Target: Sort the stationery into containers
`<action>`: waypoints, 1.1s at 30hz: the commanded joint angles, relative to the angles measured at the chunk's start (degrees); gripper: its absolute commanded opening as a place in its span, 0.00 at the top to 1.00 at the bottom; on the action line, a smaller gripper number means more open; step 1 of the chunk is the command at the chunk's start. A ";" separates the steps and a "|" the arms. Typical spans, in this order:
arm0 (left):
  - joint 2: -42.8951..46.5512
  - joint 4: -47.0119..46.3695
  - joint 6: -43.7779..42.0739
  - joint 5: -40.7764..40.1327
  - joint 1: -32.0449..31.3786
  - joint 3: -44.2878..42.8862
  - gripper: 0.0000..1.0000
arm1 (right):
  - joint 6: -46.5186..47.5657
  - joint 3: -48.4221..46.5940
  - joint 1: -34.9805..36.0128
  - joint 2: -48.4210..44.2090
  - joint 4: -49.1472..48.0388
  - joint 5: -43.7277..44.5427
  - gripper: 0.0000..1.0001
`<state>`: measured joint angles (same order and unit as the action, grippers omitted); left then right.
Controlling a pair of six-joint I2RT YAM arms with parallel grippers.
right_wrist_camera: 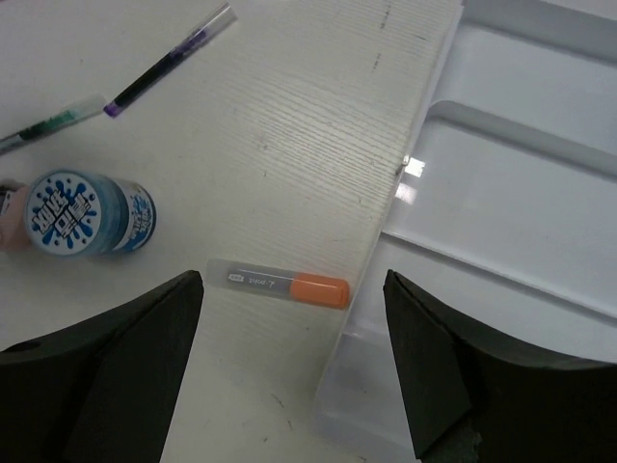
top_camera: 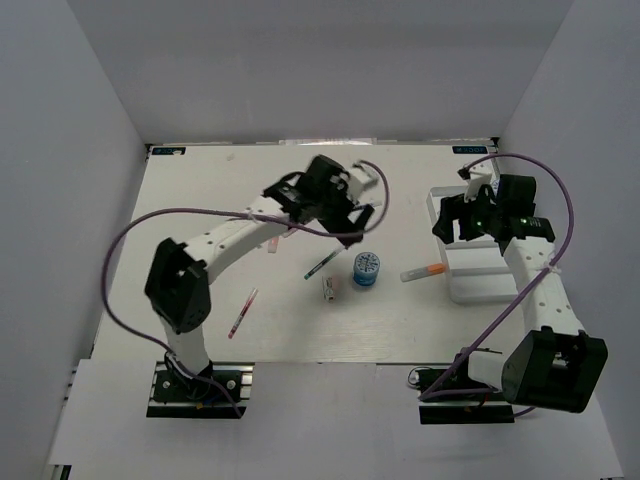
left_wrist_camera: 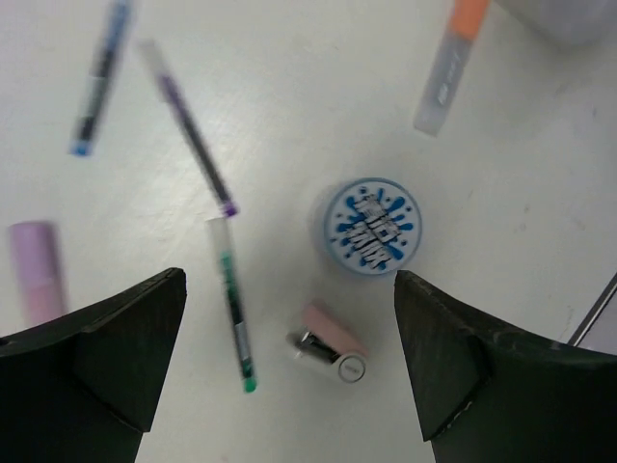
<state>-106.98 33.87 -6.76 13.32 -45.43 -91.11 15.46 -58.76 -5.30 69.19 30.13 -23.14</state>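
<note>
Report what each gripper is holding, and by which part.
Nothing is held. The left gripper and the right gripper are both open, with nothing between their fingers.

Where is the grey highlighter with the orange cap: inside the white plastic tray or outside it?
Outside. The grey highlighter lies flat on the table, its orange cap near the tray's outer wall.

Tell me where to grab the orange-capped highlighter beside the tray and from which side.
Take the orange-capped highlighter at its grey barrel, mid-length, coming straight down from above. It lies flat on the table, so close across its narrow width. Its orange end sits near the tray wall, likely leaving less room there.
</note>
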 commanded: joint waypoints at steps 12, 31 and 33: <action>17.94 0.41 16.08 4.44 34.43 11.99 0.02 | 9.41 -1.53 17.51 5.87 3.19 -0.08 0.11; 29.20 -3.37 16.43 2.76 44.98 28.53 0.02 | 0.10 -3.11 34.21 16.33 -3.85 5.99 0.11; 28.84 -3.20 16.35 3.11 44.99 28.18 0.02 | -0.43 -2.85 35.35 17.47 -4.90 7.48 0.11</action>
<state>-78.52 31.29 9.08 14.72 -0.86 -62.70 16.58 -59.57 28.64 85.56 27.97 -17.89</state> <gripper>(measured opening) 0.981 0.889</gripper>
